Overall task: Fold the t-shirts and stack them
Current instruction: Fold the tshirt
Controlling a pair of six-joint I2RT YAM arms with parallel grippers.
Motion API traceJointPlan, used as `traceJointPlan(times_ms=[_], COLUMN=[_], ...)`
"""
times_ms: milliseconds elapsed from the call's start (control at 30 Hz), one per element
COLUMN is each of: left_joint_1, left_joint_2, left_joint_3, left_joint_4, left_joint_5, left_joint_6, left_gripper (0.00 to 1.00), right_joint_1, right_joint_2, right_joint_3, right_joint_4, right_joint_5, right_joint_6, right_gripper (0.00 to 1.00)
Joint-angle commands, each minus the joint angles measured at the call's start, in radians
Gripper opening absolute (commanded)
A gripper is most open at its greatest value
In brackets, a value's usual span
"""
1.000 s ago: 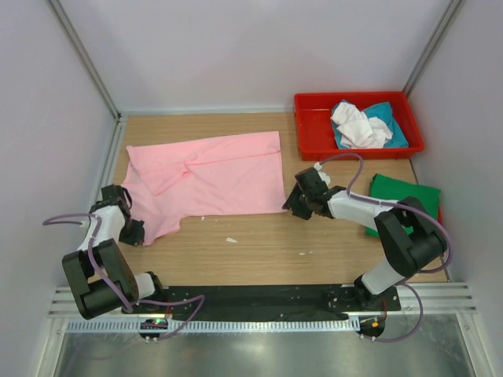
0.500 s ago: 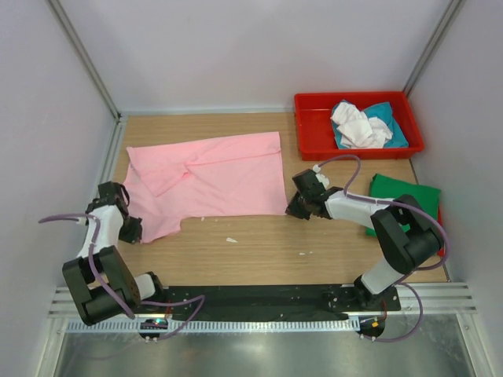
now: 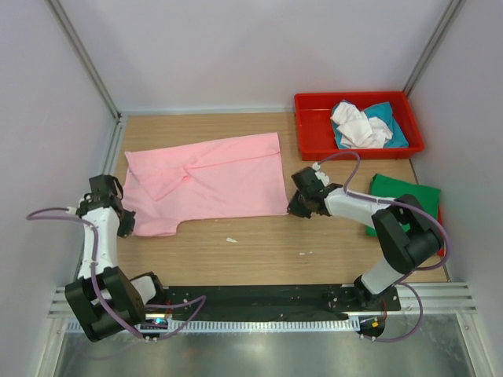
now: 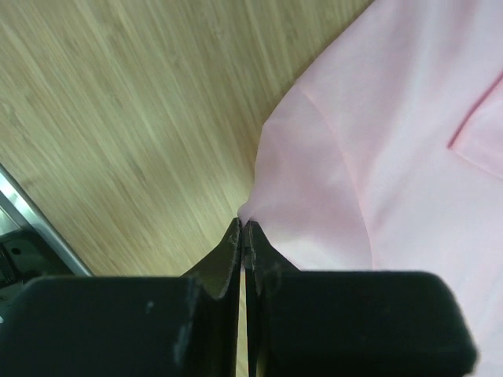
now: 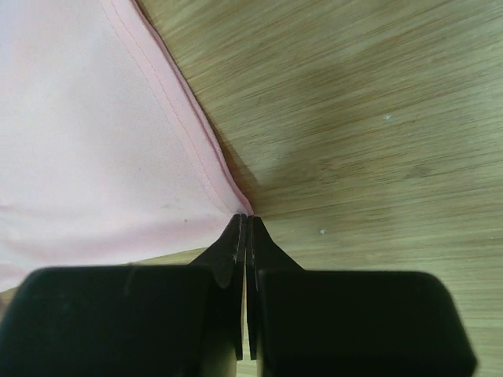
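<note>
Nearest me, my left gripper (image 4: 244, 226) pinches a rounded corner of the soft pink t-shirt (image 3: 212, 177), and my right gripper (image 5: 244, 220) clamps its stitched hem corner. It lies spread on the grained wooden table (image 3: 259, 251), red plastic tray (image 3: 314, 143) beyond.

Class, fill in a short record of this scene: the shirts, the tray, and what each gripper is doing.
pink shirt: spread out on the table
left gripper: shut on its near left edge
right gripper: shut on its near right corner
red tray: far right, holds a white shirt and a teal shirt, crumpled
green shirt: flat, near the right edge
</note>
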Motion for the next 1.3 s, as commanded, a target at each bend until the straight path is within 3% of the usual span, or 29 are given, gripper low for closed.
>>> traceJointPlan(times_ms=[0, 333, 533, 733, 1267], left_joint_1=[0.003, -0.057, -0.091, -0.106, -0.152], left_joint_2=[-0.002, 0.044, 0.166, 0.254, 0.395], left_joint_3=[0.057, 0.176, 0.3, 0.402, 0.537], left_joint_4=[-0.015, 0.021, 0.071, 0.109, 0.115], left_joint_5=[-0.024, -0.039, -0.096, -0.073, -0.174], left_joint_6=[0.038, 0.13, 0.198, 0.159, 0.099], left_gripper=[0.0, 0.0, 0.0, 0.0, 0.0], right_joint_1=[0.005, -0.001, -0.012, -0.027, -0.113], right_joint_2=[-0.039, 0.074, 0.113, 0.108, 0.295], right_joint_3=[0.092, 0.287, 0.358, 0.402, 0.639], right_joint_4=[-0.097, -0.259, -0.294, -0.302, -0.374], right_joint_5=[0.068, -0.009, 0.029, 0.054, -0.01], right_joint_6=[-0.006, -0.014, -0.004, -0.002, -0.134], right_gripper=[0.01, 0.01, 0.01, 0.01, 0.01])
